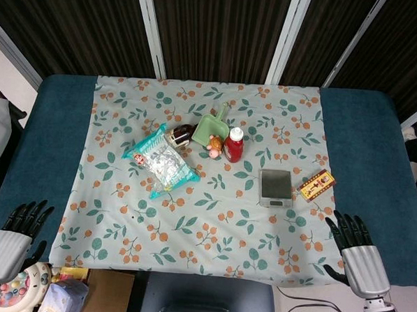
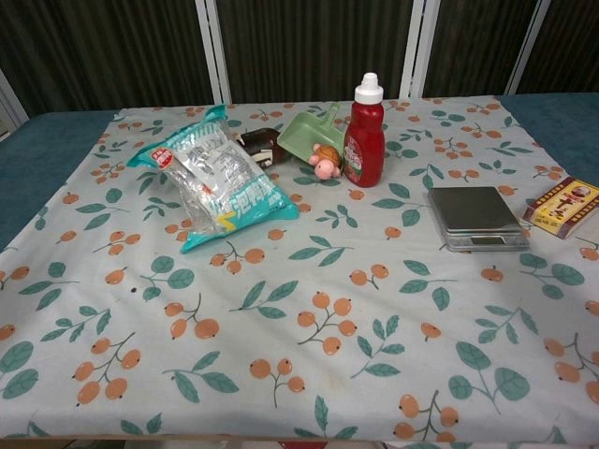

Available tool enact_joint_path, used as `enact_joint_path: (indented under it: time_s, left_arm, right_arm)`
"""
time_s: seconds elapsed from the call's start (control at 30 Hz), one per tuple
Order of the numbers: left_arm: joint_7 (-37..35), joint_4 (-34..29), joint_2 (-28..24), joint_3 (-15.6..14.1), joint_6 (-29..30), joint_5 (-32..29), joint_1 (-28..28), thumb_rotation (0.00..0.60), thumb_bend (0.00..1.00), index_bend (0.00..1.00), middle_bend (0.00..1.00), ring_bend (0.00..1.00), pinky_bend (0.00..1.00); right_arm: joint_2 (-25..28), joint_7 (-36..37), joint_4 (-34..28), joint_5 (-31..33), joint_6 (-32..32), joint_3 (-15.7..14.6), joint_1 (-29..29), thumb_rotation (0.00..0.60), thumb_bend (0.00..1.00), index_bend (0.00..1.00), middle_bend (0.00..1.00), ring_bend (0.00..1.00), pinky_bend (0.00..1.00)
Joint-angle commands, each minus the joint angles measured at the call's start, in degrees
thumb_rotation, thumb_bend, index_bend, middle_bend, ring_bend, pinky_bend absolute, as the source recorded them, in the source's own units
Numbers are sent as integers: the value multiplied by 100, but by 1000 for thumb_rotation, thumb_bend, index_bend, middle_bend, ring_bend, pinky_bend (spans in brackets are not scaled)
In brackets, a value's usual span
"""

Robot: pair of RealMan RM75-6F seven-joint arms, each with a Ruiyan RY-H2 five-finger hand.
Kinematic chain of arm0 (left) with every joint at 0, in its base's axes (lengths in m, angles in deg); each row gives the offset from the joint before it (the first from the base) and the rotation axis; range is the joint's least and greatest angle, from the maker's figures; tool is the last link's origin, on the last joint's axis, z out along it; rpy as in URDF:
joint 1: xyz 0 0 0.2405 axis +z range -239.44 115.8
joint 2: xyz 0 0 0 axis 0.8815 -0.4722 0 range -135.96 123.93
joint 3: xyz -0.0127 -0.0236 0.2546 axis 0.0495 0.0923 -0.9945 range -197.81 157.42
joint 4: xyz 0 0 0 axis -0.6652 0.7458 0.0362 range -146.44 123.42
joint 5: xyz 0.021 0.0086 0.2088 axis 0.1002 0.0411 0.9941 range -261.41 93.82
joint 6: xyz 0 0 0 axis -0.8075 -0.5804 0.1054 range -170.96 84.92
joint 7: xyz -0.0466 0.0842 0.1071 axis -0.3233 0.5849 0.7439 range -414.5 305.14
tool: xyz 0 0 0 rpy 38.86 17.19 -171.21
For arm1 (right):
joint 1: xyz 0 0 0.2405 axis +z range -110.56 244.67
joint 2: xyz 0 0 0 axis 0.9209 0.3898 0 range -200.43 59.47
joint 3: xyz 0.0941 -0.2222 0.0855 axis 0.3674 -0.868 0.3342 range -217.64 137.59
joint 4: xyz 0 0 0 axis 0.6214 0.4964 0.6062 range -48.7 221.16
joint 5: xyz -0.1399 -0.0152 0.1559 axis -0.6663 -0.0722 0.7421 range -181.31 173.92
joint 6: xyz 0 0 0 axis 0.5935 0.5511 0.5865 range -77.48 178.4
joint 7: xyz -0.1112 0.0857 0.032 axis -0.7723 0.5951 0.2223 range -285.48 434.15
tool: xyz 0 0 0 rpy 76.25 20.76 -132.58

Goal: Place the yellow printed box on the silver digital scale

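Observation:
The yellow printed box [image 1: 317,185] [image 2: 563,207] lies flat on the floral cloth, just right of the silver digital scale [image 1: 275,187] [image 2: 474,217], whose platform is bare. My right hand [image 1: 355,251] hovers at the table's near right edge, fingers spread, holding nothing, well short of the box. My left hand [image 1: 14,237] is at the near left edge, fingers apart and empty. Neither hand shows in the chest view.
A teal snack bag [image 1: 160,161] [image 2: 218,177] lies left of centre. Behind it sit a brown item [image 1: 181,134], a green scoop [image 1: 212,128], a small pink toy [image 1: 215,144] and a red ketchup bottle [image 1: 233,145] [image 2: 364,132]. Toys and a carton [image 1: 48,287] sit below the near left edge.

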Motion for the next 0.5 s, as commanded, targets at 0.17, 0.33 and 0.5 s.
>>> enact_joint_path:
  time_s: [0.17,0.33,0.5]
  left_arm:
    - [-101,-29,-26,30,-48,-56,-42,600,450,0,0,0,117]
    - [-270,-52,-77,-8,-92,-48,-62,600,450,0,0,0,117]
    - [-466,18,-94,-15,-91,-20,-92,600,449,0,0,0,117]
  right_arm:
    - [-110,12,136,-136,-80,18,96,600,120,1,0,0,0]
    - [-355,-284,164,-190,-715,184,560,600,166,72,0,0,0]
    - [-475,-1104,-168,353,-1908,600,1281,600,524,260,0,0,0]
